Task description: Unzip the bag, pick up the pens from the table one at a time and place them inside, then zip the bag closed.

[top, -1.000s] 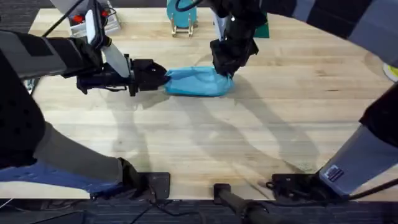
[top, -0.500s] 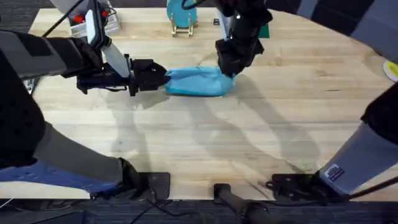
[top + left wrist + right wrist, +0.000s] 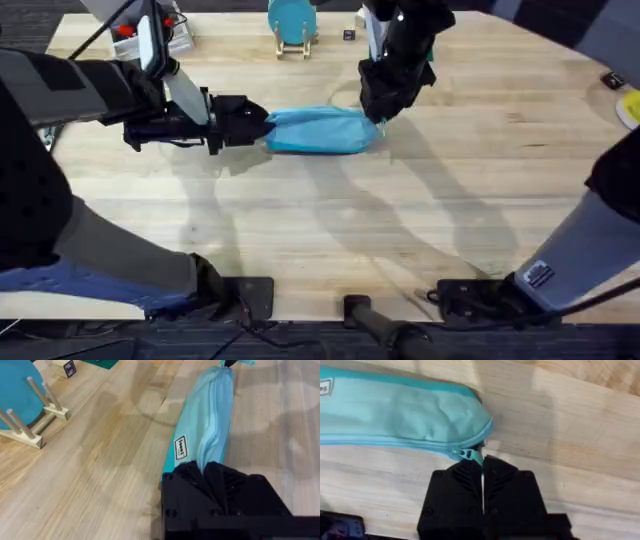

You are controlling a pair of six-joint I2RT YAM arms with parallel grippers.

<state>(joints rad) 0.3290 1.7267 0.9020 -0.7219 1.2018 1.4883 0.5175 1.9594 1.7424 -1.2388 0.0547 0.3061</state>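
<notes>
My left end effector point(image 3: 262, 127) is clamped on the left end of the light blue pencil pouch point(image 3: 320, 131), fabric bunched between my black fingers point(image 3: 215, 480). The pouch lies lengthwise on the pale plank worktop point(image 3: 420, 220), towards the far side, middle of the surface. Over on its right end, my right end effector point(image 3: 378, 117) has its fingers pressed together on the teal zipper pull point(image 3: 475, 455), with the slider at that end of the pouch. Beyond the pouch, a round light-blue disc point(image 3: 291, 20) sits on its wooden stand point(image 3: 292, 47).
</notes>
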